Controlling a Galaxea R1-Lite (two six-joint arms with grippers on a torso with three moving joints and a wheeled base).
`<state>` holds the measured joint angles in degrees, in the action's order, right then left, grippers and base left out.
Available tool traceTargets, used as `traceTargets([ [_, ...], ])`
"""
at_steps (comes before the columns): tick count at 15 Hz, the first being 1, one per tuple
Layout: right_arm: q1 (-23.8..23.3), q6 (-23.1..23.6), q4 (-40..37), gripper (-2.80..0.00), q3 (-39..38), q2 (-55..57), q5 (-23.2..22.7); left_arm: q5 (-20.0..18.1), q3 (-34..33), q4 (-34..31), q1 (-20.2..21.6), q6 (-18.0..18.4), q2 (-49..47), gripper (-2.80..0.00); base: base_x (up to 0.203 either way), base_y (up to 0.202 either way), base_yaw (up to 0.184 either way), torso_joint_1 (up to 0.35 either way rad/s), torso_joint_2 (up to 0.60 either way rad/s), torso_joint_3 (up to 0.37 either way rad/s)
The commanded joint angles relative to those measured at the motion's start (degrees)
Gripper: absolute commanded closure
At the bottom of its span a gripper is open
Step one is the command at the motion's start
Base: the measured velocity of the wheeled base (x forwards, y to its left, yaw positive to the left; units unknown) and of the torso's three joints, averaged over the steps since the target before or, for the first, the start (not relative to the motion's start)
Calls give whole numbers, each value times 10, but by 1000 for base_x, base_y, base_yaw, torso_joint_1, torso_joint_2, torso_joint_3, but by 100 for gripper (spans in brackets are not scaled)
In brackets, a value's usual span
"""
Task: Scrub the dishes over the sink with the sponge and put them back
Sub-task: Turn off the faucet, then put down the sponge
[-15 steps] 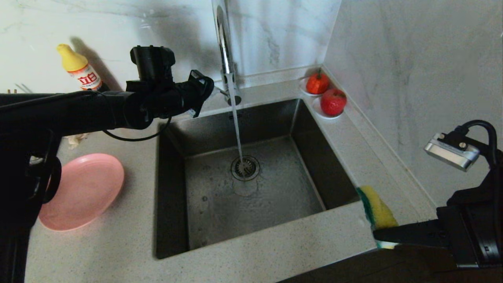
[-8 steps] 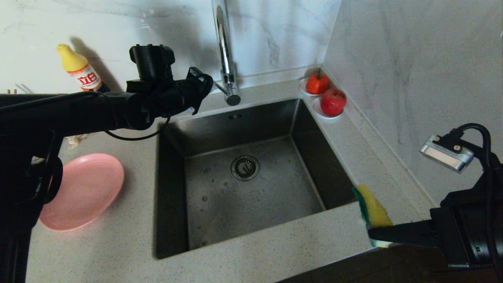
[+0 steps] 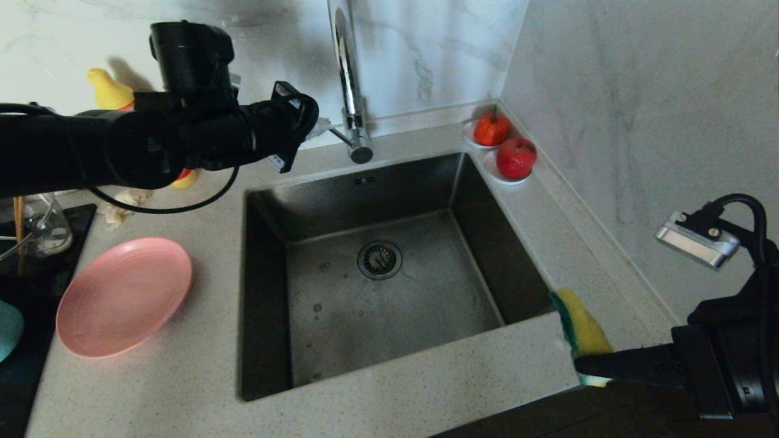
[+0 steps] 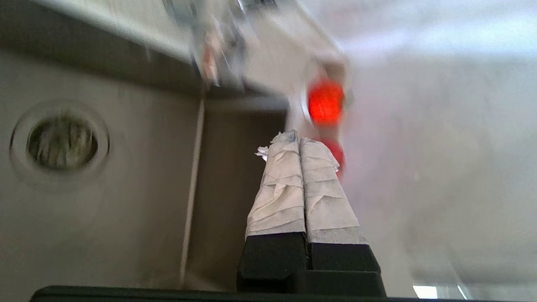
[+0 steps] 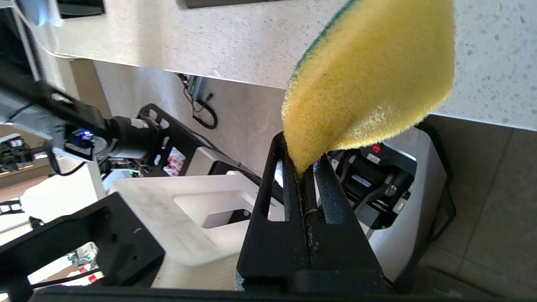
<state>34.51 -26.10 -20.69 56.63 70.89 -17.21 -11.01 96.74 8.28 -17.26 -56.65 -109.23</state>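
Observation:
The steel sink [image 3: 341, 322] is dry-tapped, with no water running from the chrome tap [image 3: 347, 73] onto its drain strainer [image 3: 379, 260]. My left gripper [image 3: 319, 129] [image 4: 298, 140] hovers just left of the tap lever, paper-wrapped fingers pressed together with nothing between them. My right gripper [image 3: 582, 367] [image 5: 303, 167] is at the sink's front right corner, shut on the yellow and green sponge [image 3: 581, 328] [image 5: 369, 79]. The pink plate [image 3: 122, 295] lies on the counter left of the sink. A teal bowl [image 3: 9, 331] shows at the left edge. Brown chopsticks [image 3: 18, 225] stand by the glass jug.
A glass jug [image 3: 45, 228] sits on a black mat [image 3: 36, 286] at the far left. An off-white rag [image 3: 125, 198] and a yellow bottle [image 3: 109, 91] lie behind my left arm. Two saucers with red fruit [image 3: 516, 157] fill the back right corner. Marble walls close the back and right.
The water stream from the tap has stopped. My left arm has lifted, uncovering the mat, jug and bowl. The right gripper with the sponge has barely shifted.

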Motion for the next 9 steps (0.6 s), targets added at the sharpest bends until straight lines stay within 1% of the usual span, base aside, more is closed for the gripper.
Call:
traceTargets([
  [1, 0, -2, -4, 0, -7, -1, 3, -12, -90, -22, -8, 36, 139, 0, 0, 0, 0, 0, 0, 0],
  [2, 0, -2, -12, 0, -8, -7, 7, -14, -118, -50, -9, 71, 185, 0, 0, 0, 0, 0, 0, 0],
  [3, 0, 0, -24, 0, -9, -7, 19, -16, -140, -92, -9, 112, 236, 0, 0, 0, 0, 0, 0, 0],
  [4, 0, 7, -30, 0, -10, -2, 38, -13, -157, -142, -6, 153, 283, 0, 0, 0, 0, 0, 0, 0],
  [5, 2, 18, -33, 0, -10, 3, 59, -2, -170, -193, 0, 188, 325, 0, 0, 0, 0, 0, 0, 0],
  [6, 6, 19, -35, 0, -8, -1, 70, 26, -178, -243, 8, 223, 363, 0, 0, 0, 0, 0, 0, 0],
  [7, 10, 21, -40, 0, -6, -6, 78, 78, -184, -280, 14, 261, 398, 0, 0, 0, 0, 0, 0, 0],
  [8, 10, 29, -53, 0, -2, -7, 92, 142, -198, -305, 18, 303, 429, 0, 0, 0, 0, 0, 0, 0],
  [9, 10, 37, -62, 0, -2, -6, 104, 185, -229, -317, 20, 342, 457, 0, 0, 0, 0, 0, 0, 0],
])
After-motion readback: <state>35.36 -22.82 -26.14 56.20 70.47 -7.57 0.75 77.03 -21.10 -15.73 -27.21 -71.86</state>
